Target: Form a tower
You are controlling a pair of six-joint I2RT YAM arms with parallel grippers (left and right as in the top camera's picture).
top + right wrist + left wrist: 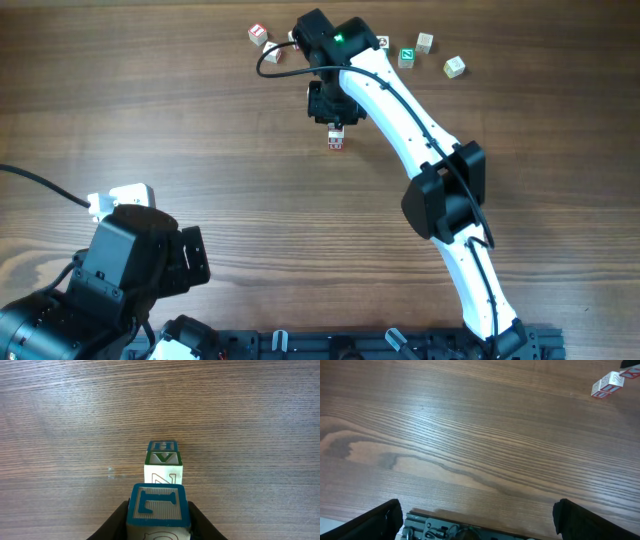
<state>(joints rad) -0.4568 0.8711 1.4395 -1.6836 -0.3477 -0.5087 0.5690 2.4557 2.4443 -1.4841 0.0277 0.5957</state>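
Note:
The tower is a narrow stack of small pale cubes at the table's upper middle. It appears in the right wrist view as stacked cubes with green and blue framed faces, and far off in the left wrist view as the tower with red marks. My right gripper hovers right at the tower, shut on a blue-framed letter cube held just short of the stack; whether it touches the stack I cannot tell. My left gripper is open and empty, high above the table's near left.
Several loose cubes lie along the far edge: a red-marked cube, a green-marked cube and pale cubes. The left arm fills the lower left corner. A metal rail runs below the left fingers.

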